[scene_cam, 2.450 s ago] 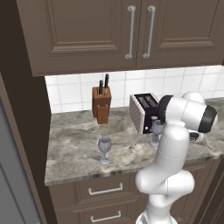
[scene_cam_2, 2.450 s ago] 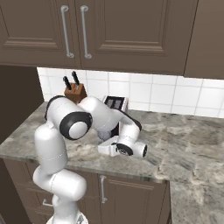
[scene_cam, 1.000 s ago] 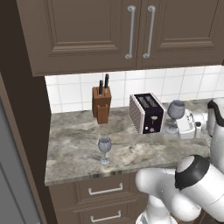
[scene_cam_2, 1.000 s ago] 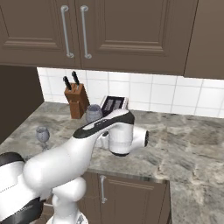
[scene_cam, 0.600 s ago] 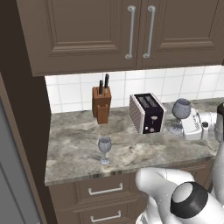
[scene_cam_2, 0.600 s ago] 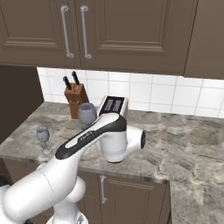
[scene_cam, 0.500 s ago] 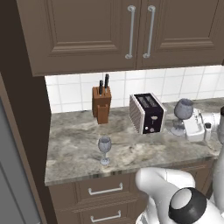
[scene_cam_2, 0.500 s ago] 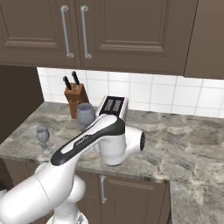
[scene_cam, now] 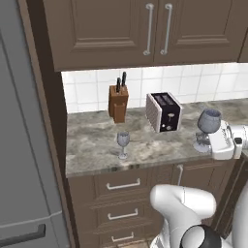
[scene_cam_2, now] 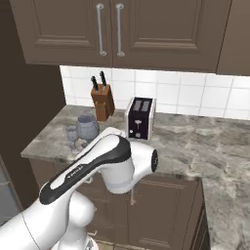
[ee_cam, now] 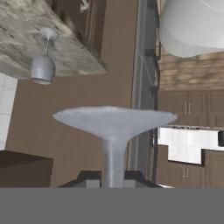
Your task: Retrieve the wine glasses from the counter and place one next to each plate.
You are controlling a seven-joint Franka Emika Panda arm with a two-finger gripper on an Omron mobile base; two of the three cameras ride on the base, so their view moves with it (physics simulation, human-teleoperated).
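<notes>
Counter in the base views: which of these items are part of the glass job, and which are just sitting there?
Part of the job:
- wine glass held by its stem in the gripper
- second wine glass standing on the counter

Just sitting there:
- knife block
- toaster
</notes>
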